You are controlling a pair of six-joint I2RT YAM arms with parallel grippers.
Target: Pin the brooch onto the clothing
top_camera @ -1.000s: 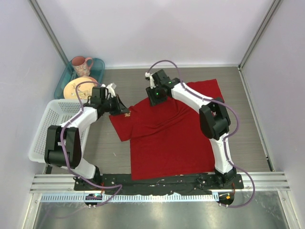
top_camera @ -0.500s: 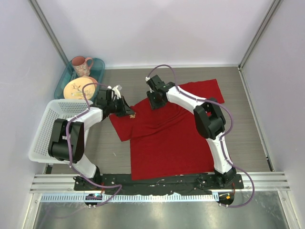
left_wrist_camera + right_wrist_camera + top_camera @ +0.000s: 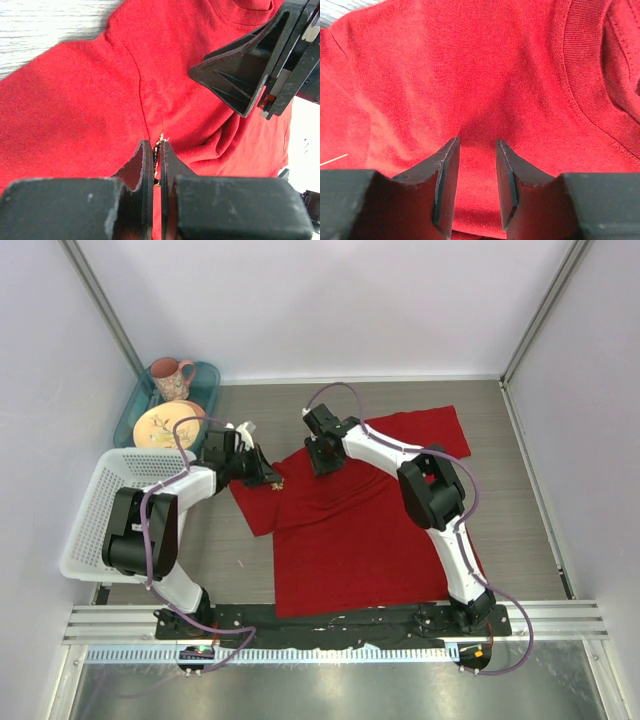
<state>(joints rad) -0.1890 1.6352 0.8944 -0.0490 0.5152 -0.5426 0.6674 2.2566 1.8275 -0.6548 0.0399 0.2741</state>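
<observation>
A red T-shirt [image 3: 350,530] lies flat on the table [image 3: 520,490], front side up. Its neck points away from the arms and its bottom edge is close to them. One sleeve sticks out to the left and the other reaches toward the far right.

The left gripper [image 3: 156,147] is down low over the shirt, near the seam where the left sleeve joins the body. Its jaws are squeezed tight on the brooch [image 3: 160,143]. The brooch is very small. From the wrist view only a thin pale and gold bit peeks out between the two black tips, just above the red cloth. I cannot tell if it touches the cloth.

The right gripper [image 3: 477,142] is on the shirt too, just beside the neck band [image 3: 580,65]. Its jaws are a little way apart and they press down into the cloth. Red cloth fills the gap between them and it looks smooth there. I cannot tell if the jaws are really pinching it. Soft folds run through the shirt near this gripper.

The two grippers are near each other but not touching. The left one is by the sleeve and the right one is by the neck.

At the far left of the table is a white basket [image 3: 100,510]. Behind it is a blue-green tray [image 3: 128,423] holding a plate [image 3: 165,425] and a pink mug [image 3: 172,378].
</observation>
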